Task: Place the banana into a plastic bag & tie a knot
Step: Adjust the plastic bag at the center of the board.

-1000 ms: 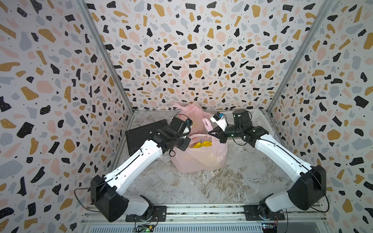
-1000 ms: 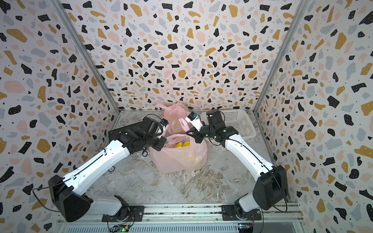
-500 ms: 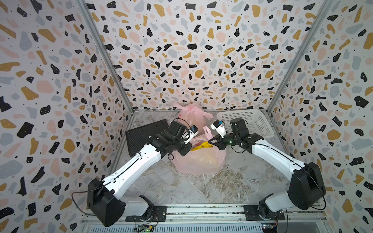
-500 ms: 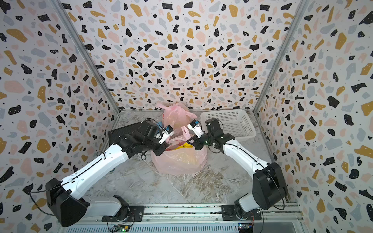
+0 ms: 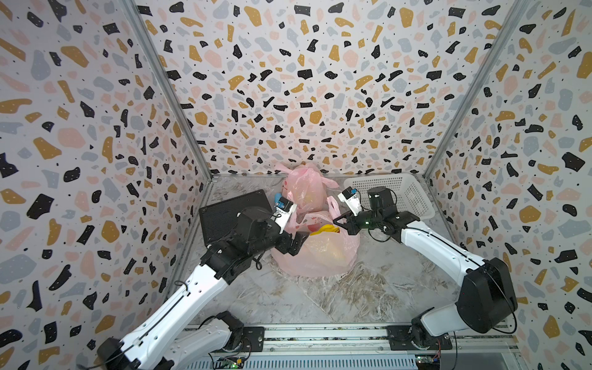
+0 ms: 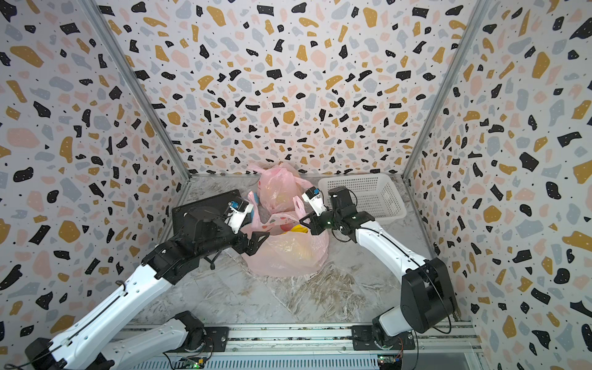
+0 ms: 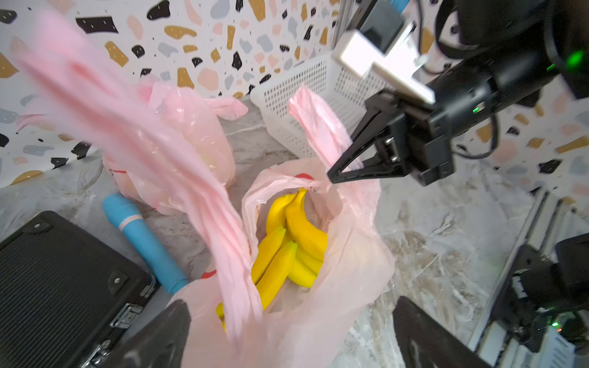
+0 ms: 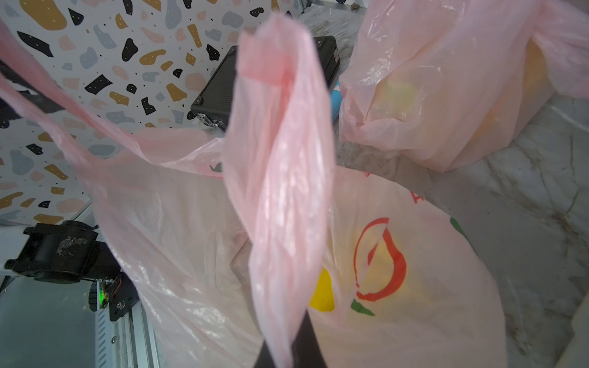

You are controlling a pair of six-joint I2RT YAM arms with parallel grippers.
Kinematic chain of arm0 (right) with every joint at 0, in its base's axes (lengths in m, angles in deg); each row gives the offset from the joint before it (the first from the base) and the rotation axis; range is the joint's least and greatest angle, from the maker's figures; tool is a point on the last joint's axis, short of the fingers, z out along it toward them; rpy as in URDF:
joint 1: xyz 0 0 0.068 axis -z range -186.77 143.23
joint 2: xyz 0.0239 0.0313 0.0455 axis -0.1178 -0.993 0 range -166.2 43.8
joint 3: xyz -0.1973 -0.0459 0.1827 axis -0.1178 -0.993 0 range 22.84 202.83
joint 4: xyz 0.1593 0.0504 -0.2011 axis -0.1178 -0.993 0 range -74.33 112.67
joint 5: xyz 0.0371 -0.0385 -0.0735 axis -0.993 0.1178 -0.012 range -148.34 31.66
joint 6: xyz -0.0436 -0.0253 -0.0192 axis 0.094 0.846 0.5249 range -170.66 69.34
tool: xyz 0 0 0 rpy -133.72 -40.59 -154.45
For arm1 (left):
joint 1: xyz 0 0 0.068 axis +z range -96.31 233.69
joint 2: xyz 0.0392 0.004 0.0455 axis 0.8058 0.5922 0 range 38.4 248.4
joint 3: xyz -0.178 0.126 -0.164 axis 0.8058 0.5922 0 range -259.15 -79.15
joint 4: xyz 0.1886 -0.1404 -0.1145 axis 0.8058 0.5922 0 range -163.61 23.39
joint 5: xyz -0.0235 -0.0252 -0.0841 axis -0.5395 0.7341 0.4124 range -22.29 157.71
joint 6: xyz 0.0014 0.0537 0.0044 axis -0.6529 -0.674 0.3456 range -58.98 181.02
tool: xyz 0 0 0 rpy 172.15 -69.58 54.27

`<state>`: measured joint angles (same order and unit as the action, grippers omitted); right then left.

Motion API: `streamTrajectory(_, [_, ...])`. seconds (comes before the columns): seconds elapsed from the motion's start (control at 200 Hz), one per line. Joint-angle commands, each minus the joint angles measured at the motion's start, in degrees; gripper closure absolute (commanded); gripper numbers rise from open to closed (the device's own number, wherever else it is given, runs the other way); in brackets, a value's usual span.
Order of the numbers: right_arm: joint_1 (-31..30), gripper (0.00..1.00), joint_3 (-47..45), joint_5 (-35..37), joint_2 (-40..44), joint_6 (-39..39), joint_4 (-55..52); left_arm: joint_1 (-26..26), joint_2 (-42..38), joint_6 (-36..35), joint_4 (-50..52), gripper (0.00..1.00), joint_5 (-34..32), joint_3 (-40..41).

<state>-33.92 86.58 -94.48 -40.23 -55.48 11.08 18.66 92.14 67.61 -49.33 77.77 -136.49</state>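
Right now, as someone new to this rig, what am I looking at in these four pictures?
Two white robot arms work on a marble tabletop. Two pictures look down from overhead; the other two come from cameras on each arm's wrist. A bunch of bananas sits inside an open pink bag. The right tool is shut on one bag handle; the left tool is open, the other handle loose between its fingers. Nearby lie another pink bag, a white basket, a black case and a blue cylinder.
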Motion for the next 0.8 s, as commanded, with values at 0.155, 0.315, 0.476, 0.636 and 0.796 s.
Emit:
streamTrajectory(0.155, [2.4, 1.00, 2.7, -1.5, 0.8, -2.5, -0.3, -2.0, -10.5, 11.8, -5.1, 0.01, -6.8, 7.3])
streamTrajectory(0.315, [2.7, 1.00, 3.1, -3.5, 0.5, -3.0, -0.5, -1.2, -16.4, 8.5, -12.8, 0.01, -9.5, 15.8])
streamTrajectory(0.476, [2.8, 1.00, 2.9, -4.1, 0.6, -3.6, -0.3, 11.0, -12.1, 6.3, -21.4, 0.00, 9.9, 18.3])
streamTrajectory(0.636, [2.7, 1.00, 3.2, -4.1, 0.9, -5.5, -0.3, 23.4, -11.5, 8.9, -33.2, 0.00, 32.0, 21.6])
streamTrajectory(0.796, [2.7, 1.00, 3.2, -4.8, 1.1, -6.3, 0.0, 27.5, -5.8, 9.9, -40.0, 0.07, 43.0, 21.8])
